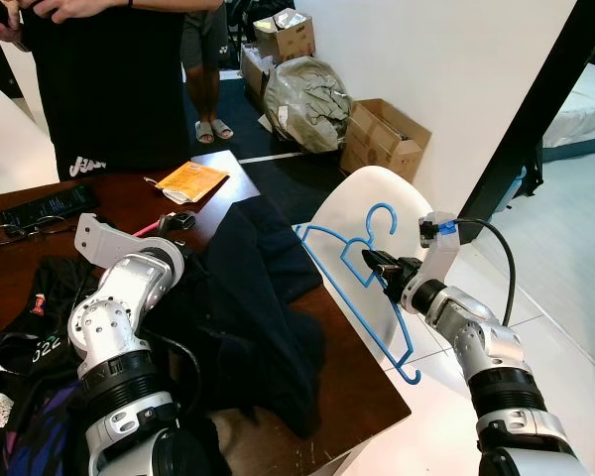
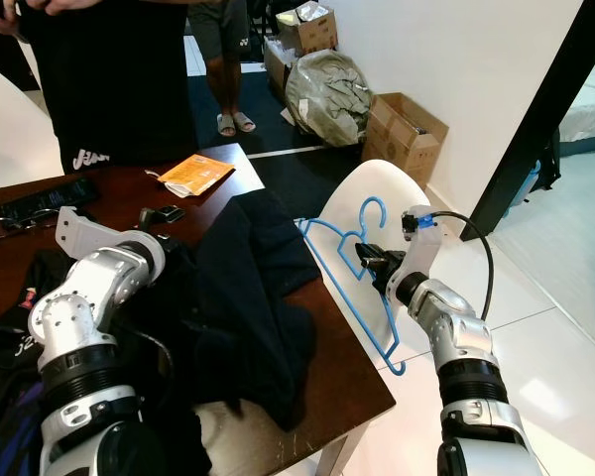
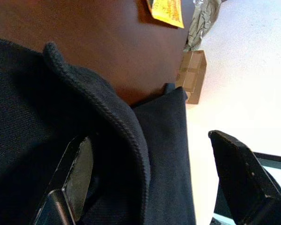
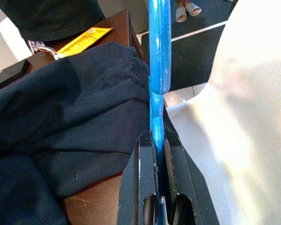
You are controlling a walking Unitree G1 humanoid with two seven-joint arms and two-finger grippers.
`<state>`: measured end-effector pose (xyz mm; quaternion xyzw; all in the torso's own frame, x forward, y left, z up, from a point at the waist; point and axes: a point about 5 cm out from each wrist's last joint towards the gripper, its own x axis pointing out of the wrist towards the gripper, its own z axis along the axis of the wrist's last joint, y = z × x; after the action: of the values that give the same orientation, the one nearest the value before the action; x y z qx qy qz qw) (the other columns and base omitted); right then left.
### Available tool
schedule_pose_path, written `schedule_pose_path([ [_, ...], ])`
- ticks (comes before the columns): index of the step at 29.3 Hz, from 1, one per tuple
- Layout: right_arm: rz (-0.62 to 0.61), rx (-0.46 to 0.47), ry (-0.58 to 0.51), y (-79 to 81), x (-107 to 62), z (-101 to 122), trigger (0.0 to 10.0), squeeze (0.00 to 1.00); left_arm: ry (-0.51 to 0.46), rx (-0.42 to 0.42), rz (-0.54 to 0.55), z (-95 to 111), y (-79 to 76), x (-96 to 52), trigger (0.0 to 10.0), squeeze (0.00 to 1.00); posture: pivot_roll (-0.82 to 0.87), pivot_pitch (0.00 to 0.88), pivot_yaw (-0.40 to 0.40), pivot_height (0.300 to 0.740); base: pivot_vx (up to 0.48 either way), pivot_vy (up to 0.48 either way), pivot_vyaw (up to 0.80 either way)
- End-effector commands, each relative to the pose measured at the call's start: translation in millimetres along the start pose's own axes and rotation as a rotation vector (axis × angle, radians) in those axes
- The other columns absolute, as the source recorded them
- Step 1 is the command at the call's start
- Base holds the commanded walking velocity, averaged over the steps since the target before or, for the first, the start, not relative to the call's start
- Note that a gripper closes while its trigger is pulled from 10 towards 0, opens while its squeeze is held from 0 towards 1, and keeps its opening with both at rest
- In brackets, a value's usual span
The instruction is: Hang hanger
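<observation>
left eye view shows my right claw [image 1: 379,264] pinching the blue hanger [image 1: 362,288] off the table's [image 1: 357,392] right edge, by a white chair [image 1: 362,198]. my left claw [image 3: 150,183] is spread over the dark garment [image 1: 268,317]. i judge the carrying step is in hand; next i need a rail.

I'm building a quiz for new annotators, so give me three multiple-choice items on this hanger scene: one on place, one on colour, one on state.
1. Where is the hanger?
A. Flat on the table
B. Held in the air over the white chair, beside the table
C. On the floor

2. What colour is the hanger?
A. Blue
B. Red
C. White

3. How does the right gripper stand?
A. Open, holding nothing
B. Shut on the orange packet
C. Shut on the hanger

Key: 1 B, the eye views show it held up beside the table's edge; 2 A, its plastic is plainly blue; 3 C, the right wrist view shows both fingers clamping it.
</observation>
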<state>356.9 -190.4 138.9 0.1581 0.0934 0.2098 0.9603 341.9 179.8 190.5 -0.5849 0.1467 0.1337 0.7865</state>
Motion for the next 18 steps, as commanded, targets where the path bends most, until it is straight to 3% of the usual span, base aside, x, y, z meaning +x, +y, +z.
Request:
schedule_pose_path([
  [1, -0.017, 0.011, -0.005, -4.0, -4.2, 0, 10.0, 0.0, 0.07, -0.038, -0.002, -21, -3.0, 3.6, 6.5, 0.0, 0.0, 0.117, -0.049, 0.74, 0.0, 0.0, 0.0],
  [2, -0.02, 0.01, -0.005, -4.0, -4.2, 0, 10.0, 0.0, 0.076, -0.046, -0.001, -22, -2.4, 5.9, 0.0, 0.0, 0.0, 0.119, -0.049, 0.74, 0.0, 0.0, 0.0],
  [18, -0.043, 0.012, -0.018, -5.3, -4.4, 1, 10.0, 0.0, 0.11, -0.049, 0.001, -29, -2.9, 11.2, 0.0, 0.0, 0.0, 0.109, -0.038, 0.74, 0.0, 0.0, 0.0],
])
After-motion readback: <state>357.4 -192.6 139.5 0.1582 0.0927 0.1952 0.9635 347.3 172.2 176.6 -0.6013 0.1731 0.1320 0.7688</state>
